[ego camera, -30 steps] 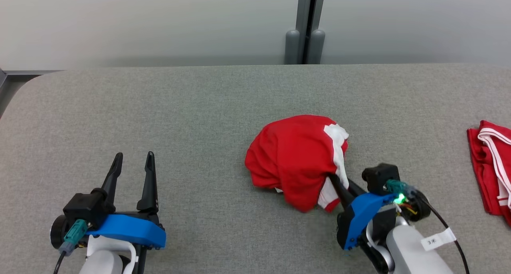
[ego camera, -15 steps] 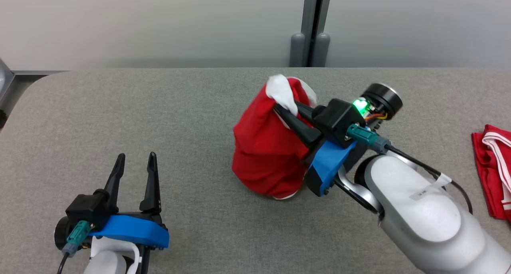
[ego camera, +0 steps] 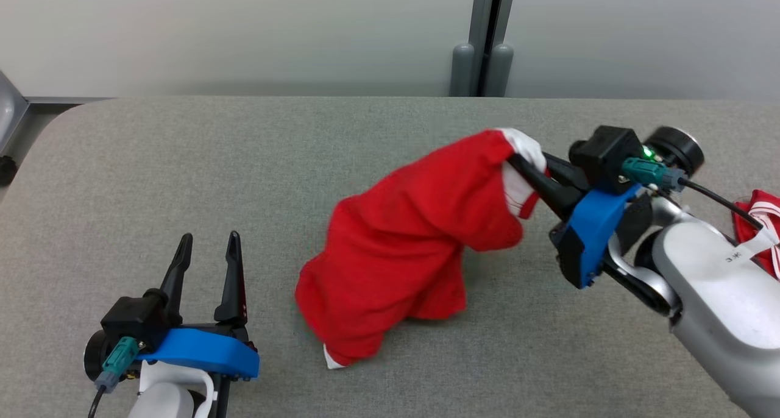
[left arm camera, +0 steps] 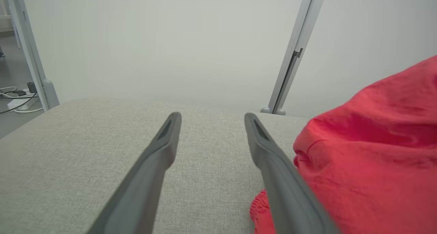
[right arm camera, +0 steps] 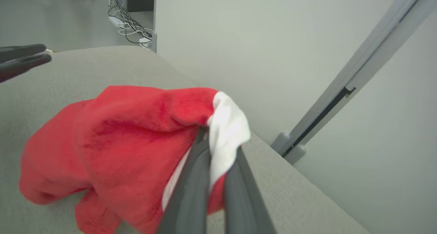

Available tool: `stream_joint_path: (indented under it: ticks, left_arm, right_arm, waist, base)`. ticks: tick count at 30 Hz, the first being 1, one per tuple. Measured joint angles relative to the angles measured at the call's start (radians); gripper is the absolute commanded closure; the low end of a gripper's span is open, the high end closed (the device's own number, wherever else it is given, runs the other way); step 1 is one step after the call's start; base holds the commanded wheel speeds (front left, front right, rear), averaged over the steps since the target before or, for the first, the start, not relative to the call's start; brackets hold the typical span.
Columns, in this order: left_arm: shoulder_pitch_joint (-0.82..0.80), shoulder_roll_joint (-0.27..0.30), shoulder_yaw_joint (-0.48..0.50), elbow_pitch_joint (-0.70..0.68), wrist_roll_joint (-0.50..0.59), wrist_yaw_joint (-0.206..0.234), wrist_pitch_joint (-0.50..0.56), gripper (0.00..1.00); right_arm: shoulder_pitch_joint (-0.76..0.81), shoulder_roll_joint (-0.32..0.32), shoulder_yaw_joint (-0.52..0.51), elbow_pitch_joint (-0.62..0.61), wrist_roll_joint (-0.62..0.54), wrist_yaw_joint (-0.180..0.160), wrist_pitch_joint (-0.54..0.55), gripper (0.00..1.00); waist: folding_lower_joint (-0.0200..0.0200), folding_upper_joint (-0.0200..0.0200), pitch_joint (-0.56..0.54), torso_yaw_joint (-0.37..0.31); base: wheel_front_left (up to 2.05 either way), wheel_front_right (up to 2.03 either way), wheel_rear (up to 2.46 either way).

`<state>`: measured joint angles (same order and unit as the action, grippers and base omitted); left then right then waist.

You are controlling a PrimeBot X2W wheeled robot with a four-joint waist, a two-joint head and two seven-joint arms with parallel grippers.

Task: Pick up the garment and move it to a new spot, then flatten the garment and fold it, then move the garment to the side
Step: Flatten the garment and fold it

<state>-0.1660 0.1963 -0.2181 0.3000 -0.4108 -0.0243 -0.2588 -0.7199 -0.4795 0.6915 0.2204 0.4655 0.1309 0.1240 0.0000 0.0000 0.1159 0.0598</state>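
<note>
The garment is red cloth with white trim, stretched from the table's middle up to the right. My right gripper is shut on its white-trimmed end and holds that end off the table; the lower end trails on the grey surface. In the right wrist view the garment hangs from my closed fingers. My left gripper stands open at the lower left, to the left of the garment, holding nothing. The left wrist view shows its spread fingers and the garment at the right.
A second red and white garment lies at the table's right edge, behind my right arm. The grey felt table ends at a pale wall with a grey post. Cables lie on the floor beyond the table's left end.
My right gripper lifted the garment from a heap, then swung up and to the right, drawing it out long. The camera turned slightly. The left arm stayed put.
</note>
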Motion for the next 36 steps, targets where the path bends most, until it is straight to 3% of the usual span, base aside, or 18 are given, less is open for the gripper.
stream_joint_path:
  ticks: [4,7,8,9,14,19,27,36]
  left_arm:
    - [-0.012,-0.001,-0.005,0.003,0.0,-0.004,-0.001,0.0]
    - [-0.027,-0.007,-0.013,0.006,0.006,-0.007,-0.001,0.0]
    - [-0.028,-0.009,-0.016,0.009,0.007,-0.009,-0.001,0.0]
    - [-0.03,-0.01,-0.018,0.013,0.007,-0.012,-0.001,0.0]
    - [-0.034,-0.014,-0.021,0.026,0.008,-0.012,-0.002,0.0]
    - [-0.031,-0.014,-0.019,0.036,0.007,-0.012,-0.003,0.0]
    - [-0.008,-0.012,-0.013,0.033,0.007,-0.011,-0.003,0.0]
    - [0.002,-0.01,-0.013,0.019,0.006,-0.004,-0.003,0.0]
  right_arm:
    - [0.048,-0.022,-0.063,0.125,0.017,0.0,-0.011,1.0]
    - [0.055,-0.004,-0.127,0.218,0.015,0.0,-0.065,1.0]
    - [0.055,0.003,-0.146,0.248,0.006,0.0,-0.079,0.57]
    - [0.055,0.01,-0.161,0.275,-0.003,0.0,-0.09,0.0]
    - [0.051,0.044,-0.224,0.351,-0.06,0.0,-0.141,0.0]
    - [0.052,0.075,-0.259,0.351,-0.093,0.0,-0.161,0.0]
    - [0.141,0.097,-0.234,0.214,-0.083,0.0,-0.134,0.0]
    - [0.358,0.163,-0.137,0.037,-0.049,0.0,-0.016,0.0]
  waist:
    - [0.0,0.0,0.018,0.009]
    - [0.0,0.0,0.029,0.021]
    - [0.0,0.0,0.032,0.025]
    - [0.0,0.0,0.034,0.03]
    - [0.0,0.0,0.028,0.042]
    - [0.0,0.0,0.005,0.036]
    - [0.0,0.0,-0.026,0.017]
    - [0.0,0.0,-0.021,0.026]
  base:
    - [0.0,0.0,0.0]
    - [0.0,0.0,0.0]
    - [0.0,0.0,0.0]
    - [0.0,0.0,0.0]
    - [0.0,0.0,0.0]
    - [0.0,0.0,0.0]
    - [0.0,0.0,0.0]
    - [0.0,0.0,0.0]
